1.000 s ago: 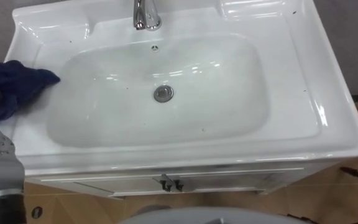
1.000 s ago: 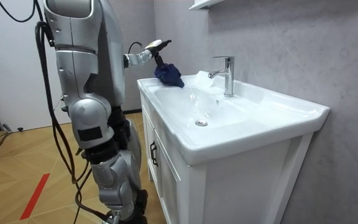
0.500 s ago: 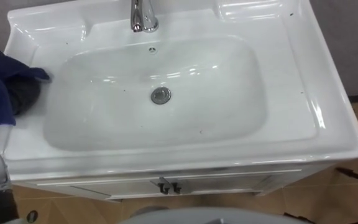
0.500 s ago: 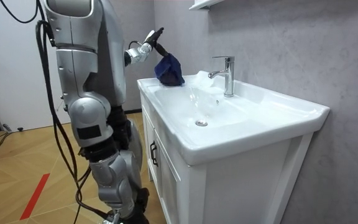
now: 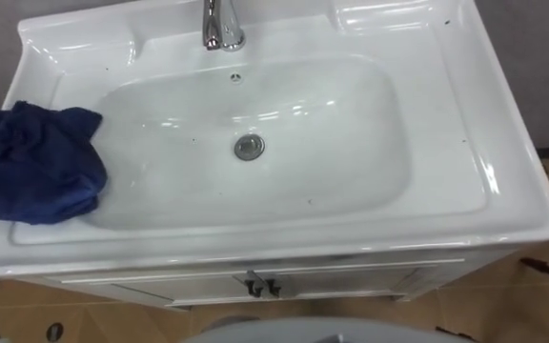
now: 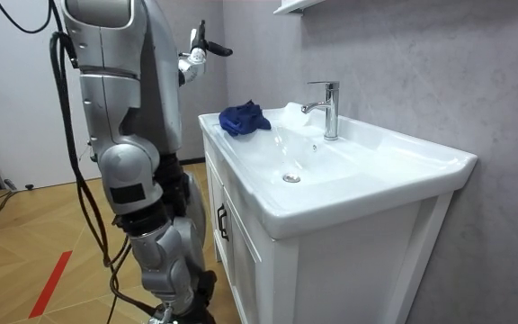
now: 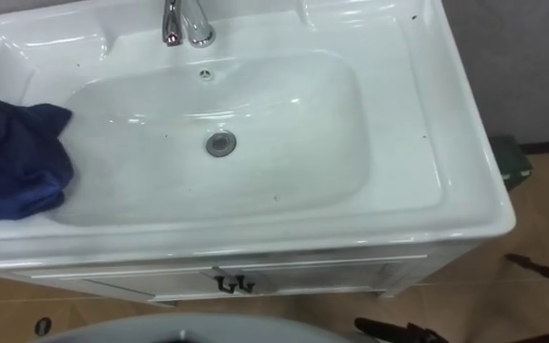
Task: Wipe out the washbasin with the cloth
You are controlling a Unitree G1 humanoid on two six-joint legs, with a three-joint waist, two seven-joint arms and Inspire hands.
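Basin [image 5: 351, 181] wiped; blue cloth [image 5: 38, 164] lying bunched on left rim, left hand [image 6: 196, 52] hovering well above it, fingers spread, holding nothing (nearer arm, cloth just let go).

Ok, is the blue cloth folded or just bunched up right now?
Bunched up, not folded: the blue cloth lies in a crumpled heap with uneven creases on the left rim of the basin.

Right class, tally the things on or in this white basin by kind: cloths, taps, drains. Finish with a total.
Cloth: 1
Tap: 1
Drain: 1
Total: 3
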